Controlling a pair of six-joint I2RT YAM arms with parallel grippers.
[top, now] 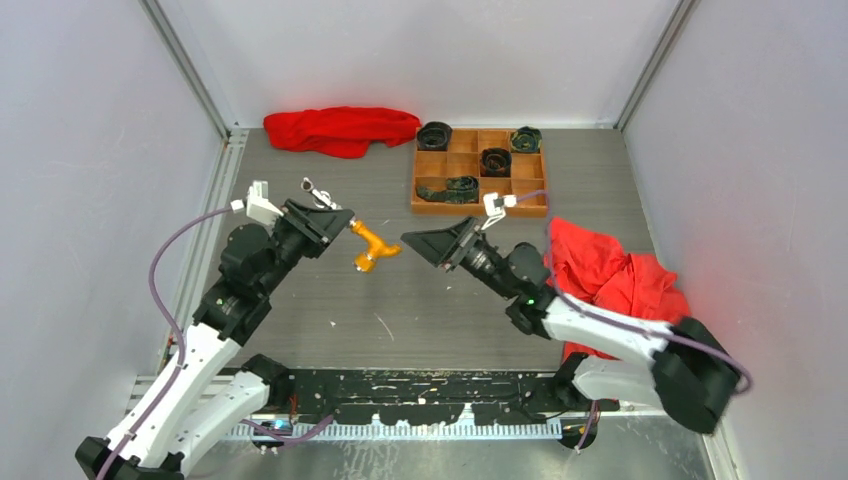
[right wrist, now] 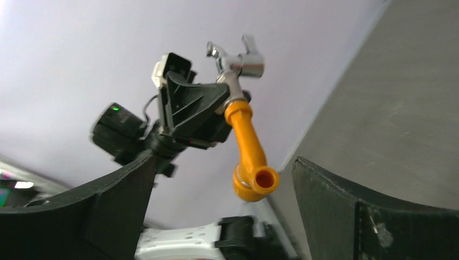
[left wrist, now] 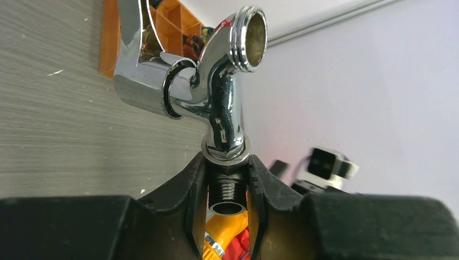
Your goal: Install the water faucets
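"Well, what could spoil it from here?"

"The left gripper (top: 335, 222) pinches the thin neck where the silver faucet (left wrist: 216, 97) meets the orange-yellow faucet (right wrist: 246, 141), both in the air above the table (top: 400, 310). If that joint is loose, I'd guess the orange piece twists or drops when the right gripper (top: 410, 240) closes on it. Those jaws stand wide apart near the spout, touching nothing."

"How do the pieces look?"

"Shiny chrome, with a small handle and a threaded mouth at the far end. The orange one has a bent, open-ended spout. The jaws leave the joint itself in view."
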